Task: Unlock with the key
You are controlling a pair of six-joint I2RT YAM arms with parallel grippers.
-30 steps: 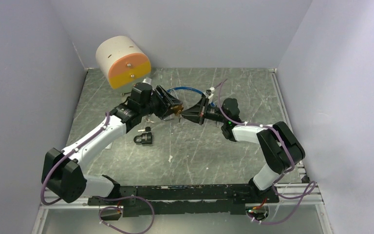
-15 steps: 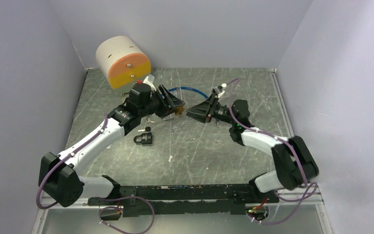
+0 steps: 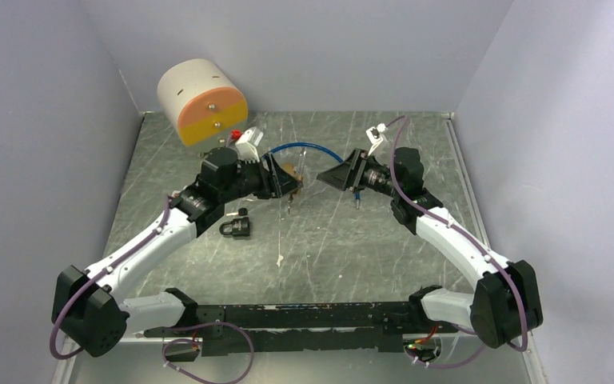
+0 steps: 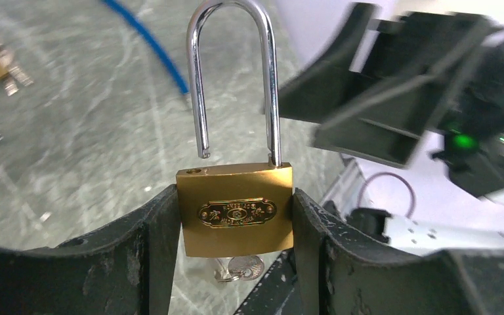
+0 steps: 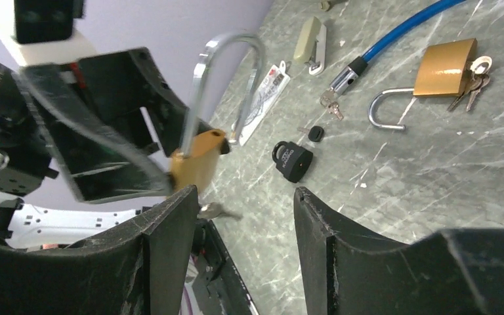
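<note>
A brass padlock [image 4: 235,216] sits upright between the fingers of my left gripper [image 4: 235,197], which is shut on its body. Its steel shackle [image 4: 233,65] is sprung: one leg hangs free above its hole. A silver key [image 4: 243,268] pokes out of the lock's underside. In the top view the left gripper [image 3: 288,180] holds the padlock [image 3: 293,171] above the table's middle. My right gripper [image 3: 329,176] faces it a short way to the right, open and holding nothing. In the right wrist view the right gripper [image 5: 244,197] looks at the padlock [image 5: 197,164] and the key [image 5: 213,210].
A second brass padlock [image 5: 445,67] with keys lies open on the table. A small black padlock [image 3: 236,229] lies near the left arm, and a blue cable lock [image 3: 304,148] curves behind the grippers. A cream and orange cylinder [image 3: 201,100] stands at the back left. Walls enclose the table.
My right gripper has opened, let go of the key and drawn back to the right. The left gripper has kept hold of the padlock and shifted slightly.
</note>
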